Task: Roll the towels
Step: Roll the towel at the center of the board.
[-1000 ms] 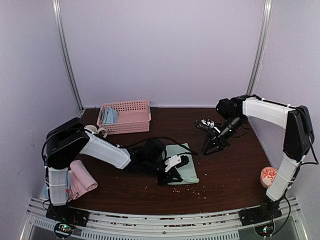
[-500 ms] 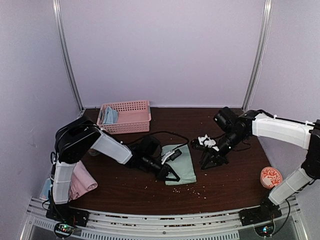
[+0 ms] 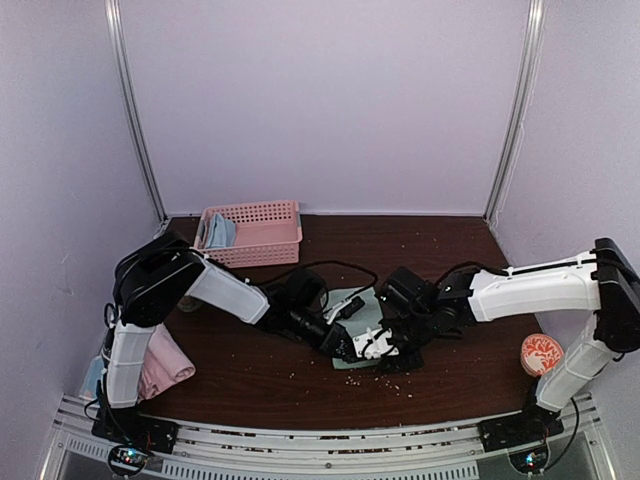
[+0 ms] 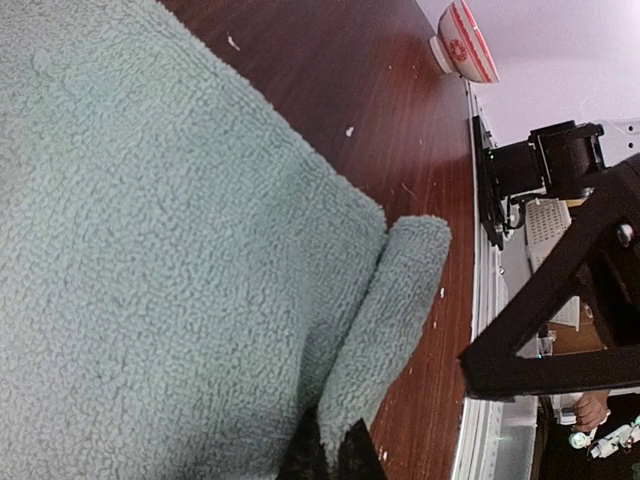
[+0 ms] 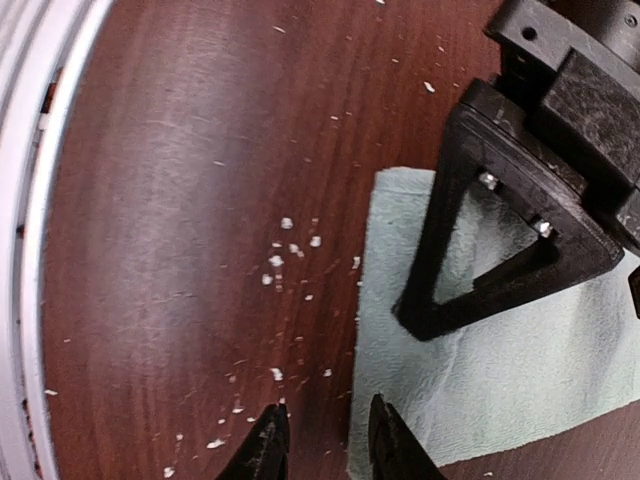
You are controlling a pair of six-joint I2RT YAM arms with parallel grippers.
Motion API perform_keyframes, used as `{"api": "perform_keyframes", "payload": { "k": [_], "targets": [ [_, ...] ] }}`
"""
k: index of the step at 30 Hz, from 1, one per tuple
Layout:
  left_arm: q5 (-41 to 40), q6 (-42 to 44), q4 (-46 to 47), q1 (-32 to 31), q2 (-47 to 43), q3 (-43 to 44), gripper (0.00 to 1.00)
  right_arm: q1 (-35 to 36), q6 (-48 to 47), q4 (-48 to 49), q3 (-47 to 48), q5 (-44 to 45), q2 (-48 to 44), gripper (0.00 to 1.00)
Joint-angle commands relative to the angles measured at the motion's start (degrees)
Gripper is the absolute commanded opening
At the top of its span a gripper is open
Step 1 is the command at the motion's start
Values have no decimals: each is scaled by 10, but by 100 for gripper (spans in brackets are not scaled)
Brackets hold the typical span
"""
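While the pale sage green terry cloth towel (image 4: 150, 250) lies mid-table with one near corner curled over, rolling looks barely begun. Left gripper (image 4: 330, 455) pinches that curl. Right gripper (image 5: 325, 440) has its jaws slightly apart, straddling the towel's near-right edge. Next, probably: right clamps, then both roll farward evenly.

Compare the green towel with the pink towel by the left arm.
The green towel lies flat, one edge turned over; the pink towel is bundled up. The left gripper and right gripper are at the green towel; neither touches the pink towel. Both towels are plain cloth.
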Motion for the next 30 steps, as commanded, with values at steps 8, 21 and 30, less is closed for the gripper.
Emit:
{"api": "perform_keyframes", "payload": {
  "k": [8,21,30],
  "targets": [
    [-27,-9,-44,4,19,5,0,2,21,99,-20,100,49,28],
    [-44,18,-64,8,2,3,11,2,21,97,-22,100,110,32],
    [-133,43,-62,51,-115,-83,37,-31,21,-11,35,-23,169,12]
  ]
}}
